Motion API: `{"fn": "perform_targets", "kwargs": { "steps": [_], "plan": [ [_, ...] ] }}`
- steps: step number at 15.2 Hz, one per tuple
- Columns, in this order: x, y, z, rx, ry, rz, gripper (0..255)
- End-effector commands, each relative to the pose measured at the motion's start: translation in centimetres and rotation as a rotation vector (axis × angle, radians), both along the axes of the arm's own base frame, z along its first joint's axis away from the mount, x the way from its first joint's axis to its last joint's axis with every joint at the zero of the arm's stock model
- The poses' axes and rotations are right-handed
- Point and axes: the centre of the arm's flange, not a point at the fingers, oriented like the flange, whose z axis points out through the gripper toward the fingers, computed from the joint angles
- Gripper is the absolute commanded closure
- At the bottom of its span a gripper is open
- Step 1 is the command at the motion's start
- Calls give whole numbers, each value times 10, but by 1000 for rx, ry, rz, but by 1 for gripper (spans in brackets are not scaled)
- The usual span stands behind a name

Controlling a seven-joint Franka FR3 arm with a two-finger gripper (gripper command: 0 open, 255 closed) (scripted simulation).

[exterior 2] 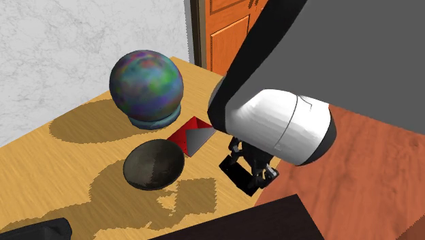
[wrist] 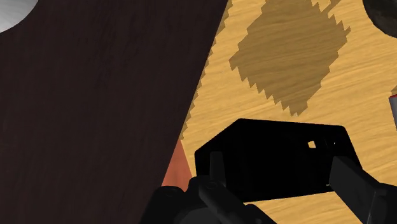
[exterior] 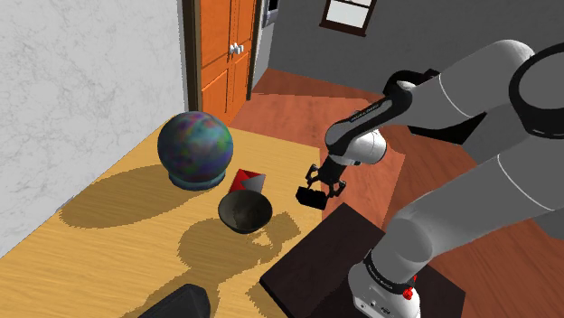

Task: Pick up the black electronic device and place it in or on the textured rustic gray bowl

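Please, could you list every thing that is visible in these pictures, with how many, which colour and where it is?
ball: one, mottled blue, green and purple, on a teal base, on the table near the wall
block: one, red and grey, between ball and bowl
bowl: one, dark grey, on the table
device: one, black, in the gripper, by the table's edge
dark object: one, black, cut off at the shoulder view's lower edge
table: one, light wood
door: one, orange, behind the table
stand: one, dark brown, beside the table
arm: one, white, dark joints
gripper: one, black, shut on the device
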Motion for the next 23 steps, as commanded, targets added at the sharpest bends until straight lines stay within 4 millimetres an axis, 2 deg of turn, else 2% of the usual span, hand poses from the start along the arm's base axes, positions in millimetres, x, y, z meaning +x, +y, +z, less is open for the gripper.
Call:
{"fn": "perform_targets", "kwargs": {
  "steps": [1, 15, 23],
  "plan": [
    [1, -1, 11, -1, 1, 0, 255],
    [1, -1, 81, -1, 1, 0, 255],
    [40, 97, 90, -1, 1, 0, 255]
  ]
}}
